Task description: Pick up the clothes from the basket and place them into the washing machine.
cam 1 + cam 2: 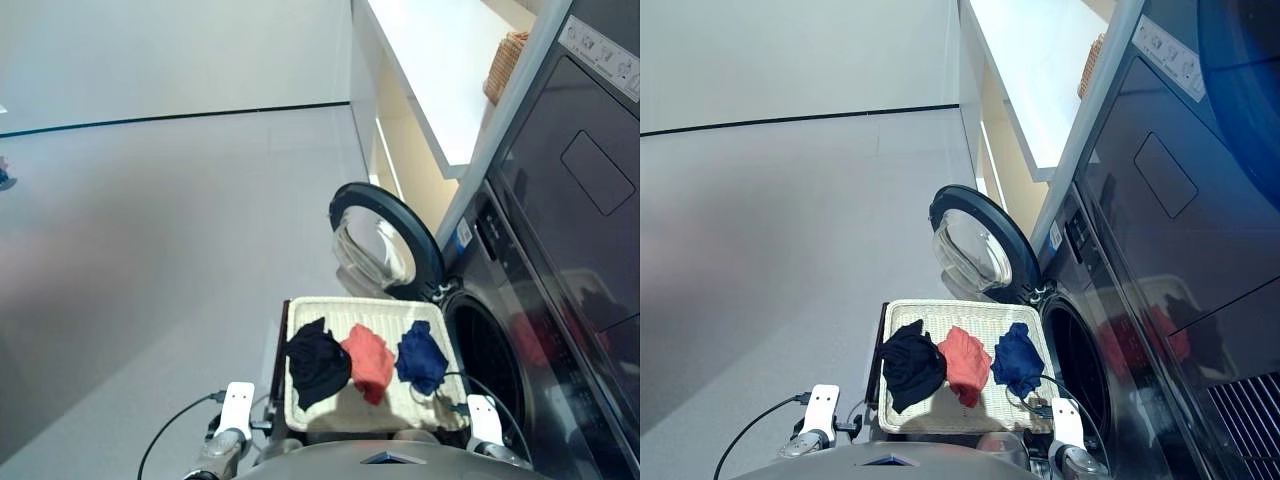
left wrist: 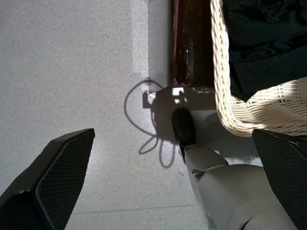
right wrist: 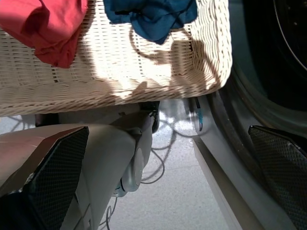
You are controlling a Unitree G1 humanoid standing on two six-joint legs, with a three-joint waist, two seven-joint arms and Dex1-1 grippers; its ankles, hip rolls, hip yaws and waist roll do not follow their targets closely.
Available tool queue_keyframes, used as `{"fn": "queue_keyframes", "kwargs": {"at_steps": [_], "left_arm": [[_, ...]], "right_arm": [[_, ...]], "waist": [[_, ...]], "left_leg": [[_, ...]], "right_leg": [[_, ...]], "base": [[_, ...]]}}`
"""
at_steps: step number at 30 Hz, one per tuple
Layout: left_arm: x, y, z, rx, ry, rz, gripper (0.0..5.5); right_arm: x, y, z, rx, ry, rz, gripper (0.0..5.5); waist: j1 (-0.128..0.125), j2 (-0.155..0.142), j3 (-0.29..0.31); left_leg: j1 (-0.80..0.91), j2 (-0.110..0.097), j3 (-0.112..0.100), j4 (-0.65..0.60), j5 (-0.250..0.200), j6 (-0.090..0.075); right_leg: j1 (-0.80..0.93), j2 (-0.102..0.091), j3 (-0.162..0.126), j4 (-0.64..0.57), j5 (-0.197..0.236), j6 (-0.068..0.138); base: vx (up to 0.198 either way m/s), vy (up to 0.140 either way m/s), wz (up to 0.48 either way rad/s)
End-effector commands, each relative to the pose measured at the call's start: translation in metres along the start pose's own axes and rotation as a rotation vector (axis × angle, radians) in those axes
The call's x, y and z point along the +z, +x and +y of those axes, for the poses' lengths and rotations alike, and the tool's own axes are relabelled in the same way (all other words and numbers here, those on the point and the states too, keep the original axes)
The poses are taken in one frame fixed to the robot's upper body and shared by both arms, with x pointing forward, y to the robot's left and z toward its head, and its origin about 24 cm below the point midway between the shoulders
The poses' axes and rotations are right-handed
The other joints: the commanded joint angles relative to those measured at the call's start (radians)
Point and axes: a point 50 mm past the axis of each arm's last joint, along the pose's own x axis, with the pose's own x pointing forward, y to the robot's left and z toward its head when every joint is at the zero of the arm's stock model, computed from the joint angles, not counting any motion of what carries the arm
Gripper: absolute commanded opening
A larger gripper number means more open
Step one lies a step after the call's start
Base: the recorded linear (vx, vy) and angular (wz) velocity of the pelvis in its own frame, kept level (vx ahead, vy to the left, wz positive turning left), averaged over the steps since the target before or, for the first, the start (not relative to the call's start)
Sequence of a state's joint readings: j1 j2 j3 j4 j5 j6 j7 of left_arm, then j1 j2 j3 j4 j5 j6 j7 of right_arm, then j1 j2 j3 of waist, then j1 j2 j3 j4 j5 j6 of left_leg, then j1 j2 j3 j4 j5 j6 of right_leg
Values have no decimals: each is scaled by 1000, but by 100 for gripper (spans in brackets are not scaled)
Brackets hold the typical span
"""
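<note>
All three clothes lie in basket point(image 1: 330, 310): black garment point(image 1: 317, 364), red-orange garment point(image 1: 367, 361), navy garment point(image 1: 421, 356) nearest washing machine point(image 1: 500, 350). Left tool point(image 2: 168, 182) and right tool point(image 3: 168, 177) both spread wide, empty, low beside basket (nothing gripped). You risk snagging wicker rim, or catching open door point(image 1: 385, 240) on swing toward drum.

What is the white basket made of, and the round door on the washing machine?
The basket looks like woven wicker, cream-white: its wall shows plaited strands. The washing machine door seems a dark, probably plastic ring around a clear, shiny bowl, likely glass.
</note>
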State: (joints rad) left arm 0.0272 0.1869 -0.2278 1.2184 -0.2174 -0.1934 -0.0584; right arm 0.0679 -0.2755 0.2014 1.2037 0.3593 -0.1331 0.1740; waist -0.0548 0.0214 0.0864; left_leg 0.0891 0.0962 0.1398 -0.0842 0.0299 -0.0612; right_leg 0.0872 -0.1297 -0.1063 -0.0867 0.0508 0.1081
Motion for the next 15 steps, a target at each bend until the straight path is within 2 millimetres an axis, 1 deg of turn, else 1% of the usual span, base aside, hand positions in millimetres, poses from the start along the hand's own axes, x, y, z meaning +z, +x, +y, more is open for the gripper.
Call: {"fn": "queue_keyframes", "kwargs": {"at_steps": [1, 6, 11, 15], "left_arm": [[31, 5, 27, 66, 32, -80, 550], [28, 5, 24, 53, 7, -70, 550], [29, 6, 16, 35, -10, -78, 550], [40, 8, 10, 19, -12, -125, 550]], "right_arm": [[15, 8, 16, 44, -31, -23, 550], [9, 7, 17, 49, -26, 2, 550], [9, 7, 16, 42, -7, -6, 550], [14, 7, 16, 43, -20, -33, 550]], "waist": [[1, -69, 13], [2, -69, 9], [0, -68, 10], [-6, -68, 16]], "left_leg": [[46, 11, 65, -3, -26, -17], [46, 14, 63, -3, -23, -20], [45, 20, 64, -3, -18, -24], [46, 26, 62, -3, -18, -27]], "right_leg": [[12, -94, -42, -1, 28, 70], [17, -92, -48, -1, 25, 68], [16, -86, -52, -1, 23, 65], [18, -79, -50, -1, 19, 60]], "base": [[0, 0, 0], [0, 0, 0], [0, 0, 0], [0, 0, 0]]}}
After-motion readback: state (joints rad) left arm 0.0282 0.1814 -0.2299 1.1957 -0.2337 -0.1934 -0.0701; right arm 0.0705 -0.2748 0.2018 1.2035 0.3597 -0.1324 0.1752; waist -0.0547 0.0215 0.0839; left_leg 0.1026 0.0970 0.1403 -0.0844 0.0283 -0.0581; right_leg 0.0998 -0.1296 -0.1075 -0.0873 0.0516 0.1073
